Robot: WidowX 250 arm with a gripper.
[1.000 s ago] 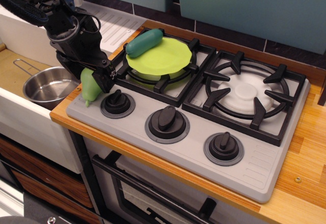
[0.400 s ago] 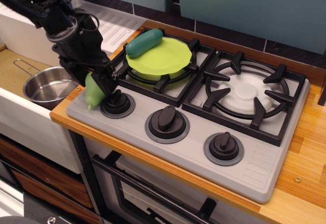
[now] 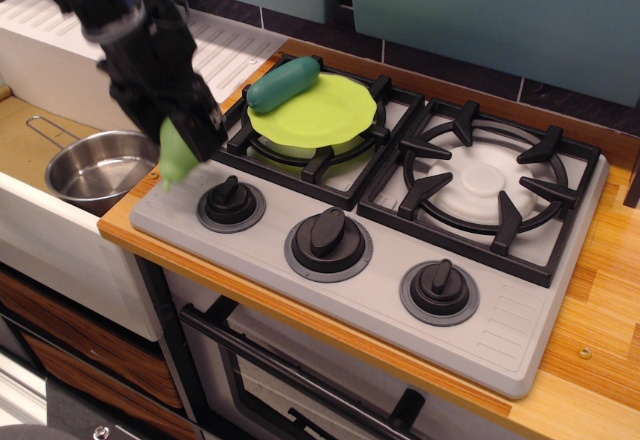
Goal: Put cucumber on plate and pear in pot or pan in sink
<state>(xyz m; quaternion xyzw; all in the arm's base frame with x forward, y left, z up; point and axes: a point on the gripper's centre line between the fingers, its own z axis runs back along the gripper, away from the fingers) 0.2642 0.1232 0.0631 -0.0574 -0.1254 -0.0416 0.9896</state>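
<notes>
The dark teal cucumber (image 3: pixel 284 82) lies on the far left rim of the lime-green plate (image 3: pixel 318 112), which rests on the left burner. My gripper (image 3: pixel 190 142) is shut on the pale green pear (image 3: pixel 176 153) and holds it lifted above the stove's front left corner, thin end pointing down. The steel pot (image 3: pixel 100 169) with its wire handle sits in the sink (image 3: pixel 30 145), just left of and below the pear.
The grey stove (image 3: pixel 400 250) has two black grates and three black knobs along its front; the left knob (image 3: pixel 230 202) is right of the pear. A white ribbed drainboard (image 3: pixel 225 45) lies behind the arm. Wooden counter (image 3: pixel 610 290) at right.
My gripper closed on the pear beside the left knob, then rose with it and shifted slightly back and left. Cucumber, plate and pot have not moved.
</notes>
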